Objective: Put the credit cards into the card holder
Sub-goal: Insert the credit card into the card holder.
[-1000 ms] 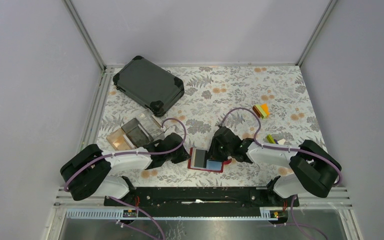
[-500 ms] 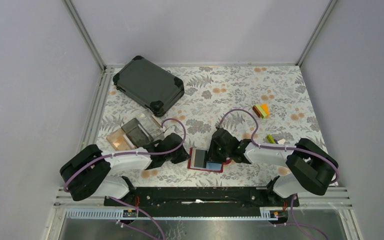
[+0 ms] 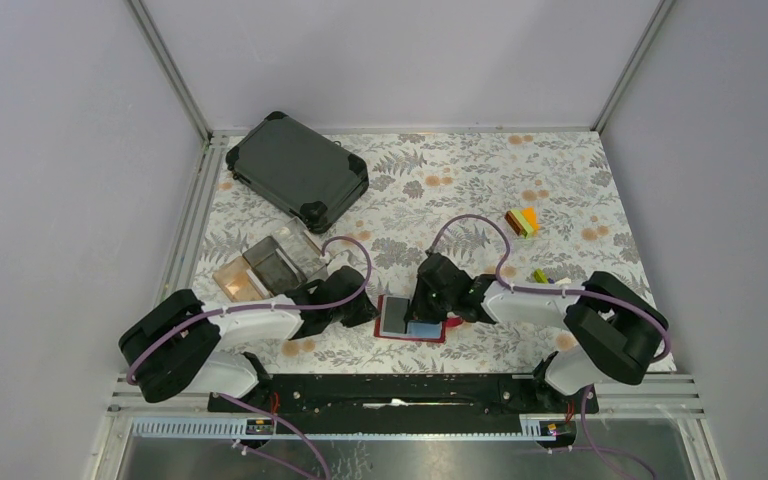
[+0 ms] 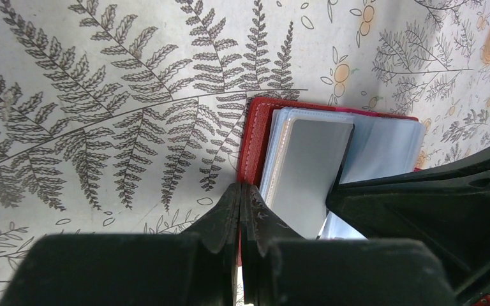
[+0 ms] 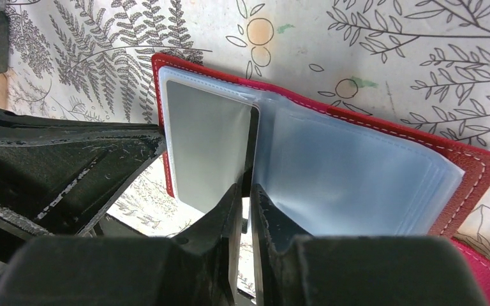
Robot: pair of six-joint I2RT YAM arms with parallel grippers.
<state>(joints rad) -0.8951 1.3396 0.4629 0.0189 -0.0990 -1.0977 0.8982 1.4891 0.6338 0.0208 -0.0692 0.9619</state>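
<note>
Red leather card holder (image 5: 478,167) lies open on the fern-print cloth (image 4: 102,95), clear sleeves facing up. A grey card (image 5: 207,146) lies over the holder's half nearer the left gripper (image 4: 240,191), whose tips are pressed together against the holder's outer edge, unmoved. The right gripper (image 5: 249,191) pinches the card's inner edge. Its jaws are narrower than a second ago, and it has shifted slightly further over the holder.

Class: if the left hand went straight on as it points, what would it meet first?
The red edge of the card holder, just ahead of the shut left hand; they may be touching. The grey card lies beyond.
</note>
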